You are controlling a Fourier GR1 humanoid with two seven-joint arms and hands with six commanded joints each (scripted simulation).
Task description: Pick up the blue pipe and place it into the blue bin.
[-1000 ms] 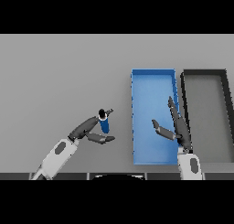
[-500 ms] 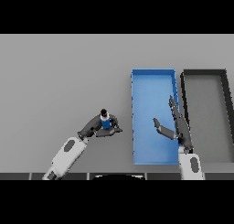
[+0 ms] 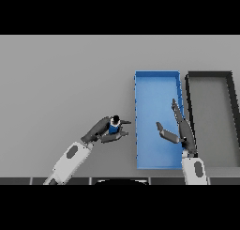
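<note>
In the head view, the dark left hand (image 3: pixel 104 130) has its fingers curled round the small blue pipe (image 3: pixel 113 127), just at nine o'clock of the rectangular blue bin (image 3: pixel 157 79), seemingly ready to carry it in. The right hand (image 3: pixel 180 130) hangs over the bin, fingers straight and apart, idle.

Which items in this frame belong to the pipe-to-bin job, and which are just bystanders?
Job: blue pipe, held in the left hand; blue bin.
Bystanders: dark grey bin beside the blue one; right hand, open over the blue bin.
</note>
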